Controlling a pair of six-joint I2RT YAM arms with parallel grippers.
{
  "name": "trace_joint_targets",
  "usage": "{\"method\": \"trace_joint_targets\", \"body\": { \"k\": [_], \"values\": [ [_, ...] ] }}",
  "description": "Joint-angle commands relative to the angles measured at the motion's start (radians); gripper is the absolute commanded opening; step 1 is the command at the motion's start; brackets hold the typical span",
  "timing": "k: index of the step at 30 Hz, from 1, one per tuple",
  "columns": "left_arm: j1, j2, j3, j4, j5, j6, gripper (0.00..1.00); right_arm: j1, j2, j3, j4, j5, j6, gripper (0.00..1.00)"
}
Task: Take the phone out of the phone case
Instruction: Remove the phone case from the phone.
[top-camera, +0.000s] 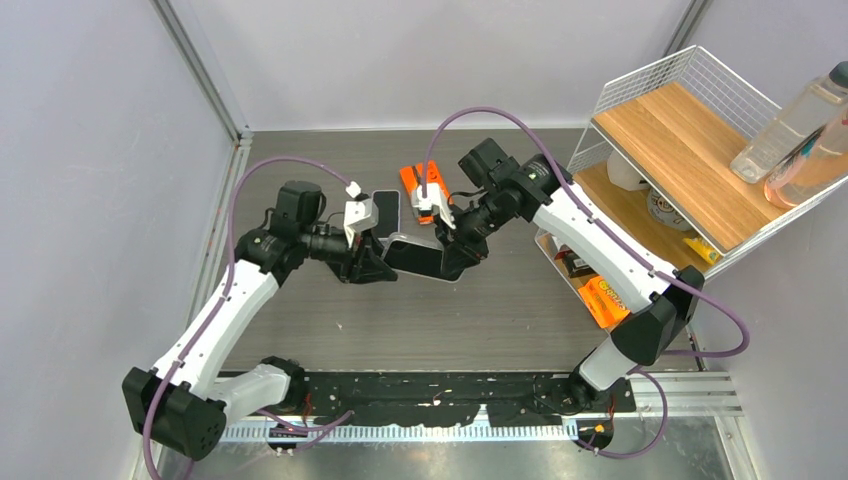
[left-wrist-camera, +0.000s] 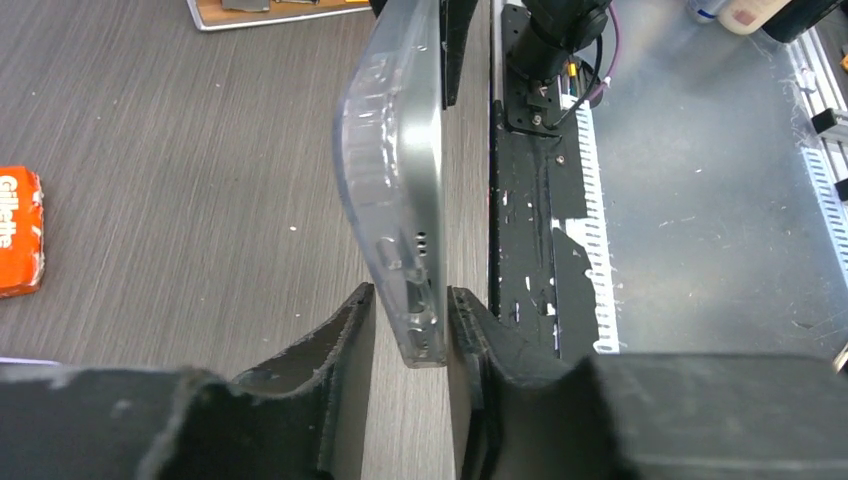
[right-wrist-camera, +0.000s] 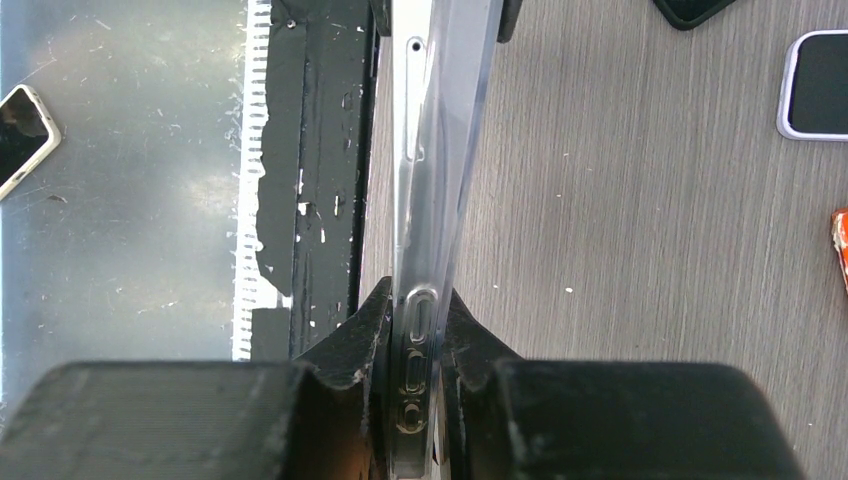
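The phone (top-camera: 415, 255), dark-screened and sitting in a clear phone case (left-wrist-camera: 380, 150), hangs edge-up above the table between both arms. In the left wrist view the phone's grey metal side (left-wrist-camera: 432, 200) lies against the case, which bulges away from it higher up. My left gripper (left-wrist-camera: 412, 310) has its fingers closing on either side of the case's lower end. My right gripper (right-wrist-camera: 418, 310) is shut on the opposite end, over the case's (right-wrist-camera: 440, 150) side buttons. From above, the left gripper (top-camera: 385, 262) and the right gripper (top-camera: 450, 262) face each other across the phone.
A second phone in a white case (top-camera: 385, 208) lies on the table behind, beside an orange Gillette box (top-camera: 410, 178). A wire shelf rack (top-camera: 690, 140) with bottles (top-camera: 790, 125) stands at the right, an orange packet (top-camera: 603, 300) at its foot. The black base rail (top-camera: 440, 405) runs along the near edge.
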Motion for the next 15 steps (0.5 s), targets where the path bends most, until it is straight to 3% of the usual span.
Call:
{"method": "trace_joint_targets", "body": {
  "k": [1,6,10,15],
  "values": [
    [-0.012,-0.023,-0.016,0.102,0.026,0.014,0.3,-0.003,-0.005,0.058,0.012,-0.071,-0.008,0.05],
    [-0.016,-0.023,-0.035,0.127,0.024,0.041,0.01,-0.004,-0.001,0.057,0.009,-0.075,-0.01,0.05],
    [-0.015,-0.023,-0.032,0.089,0.04,0.16,0.0,-0.003,0.003,0.056,-0.002,-0.091,-0.016,0.05],
    [-0.017,0.016,0.044,-0.079,0.071,0.427,0.0,0.001,0.011,0.056,-0.024,-0.122,-0.029,0.05]
  ]
}}
